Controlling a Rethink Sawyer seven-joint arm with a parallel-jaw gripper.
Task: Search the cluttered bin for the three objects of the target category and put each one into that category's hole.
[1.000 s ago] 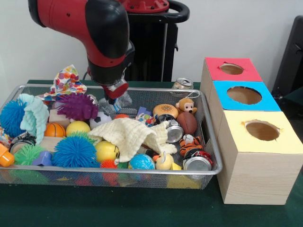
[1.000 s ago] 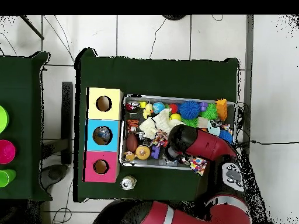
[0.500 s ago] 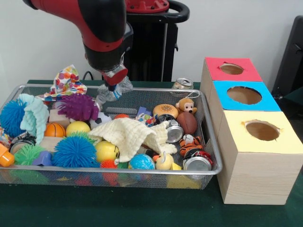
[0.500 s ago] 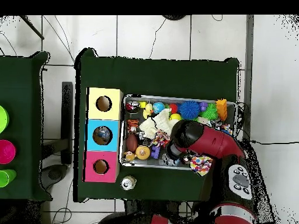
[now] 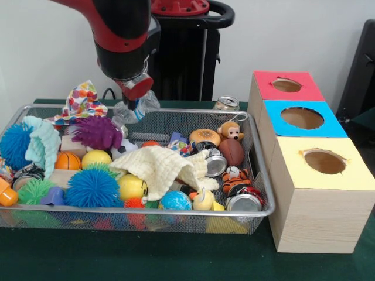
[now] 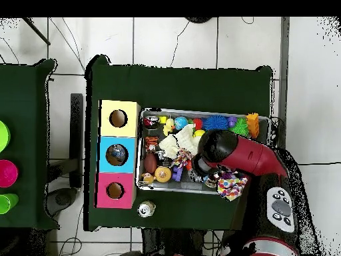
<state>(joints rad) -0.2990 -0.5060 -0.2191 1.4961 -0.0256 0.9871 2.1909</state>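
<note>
And there's the red and black gripper up above the far rim of the silver wire mesh bin, its tips pinched shut on a crumpled clear plastic bottle that hangs just beneath them, clear of the clutter and over the bin's back edge. The bottle is see-through, creased and dented. Below and to the left of it, in the bin, sits a spiky purple rubber ball with soft bristles, and nearer the bin's front a fuzzy blue spiky ball of the same sort. A cream waffle-textured cloth lies rumpled across the middle of the bin, partly over a smooth yellow ball. Towards the bin's right end: a brown toy football, a small plush monkey, a striped tiger figure, and a shiny metal can lying on its side in the front corner. Behind the bin's far rim stands another silver can on the green table. Beside the bin's right end is a row of three wooden boxes, each with a round hole on top: red-topped box, blue-topped box, yellow-topped box.
</note>
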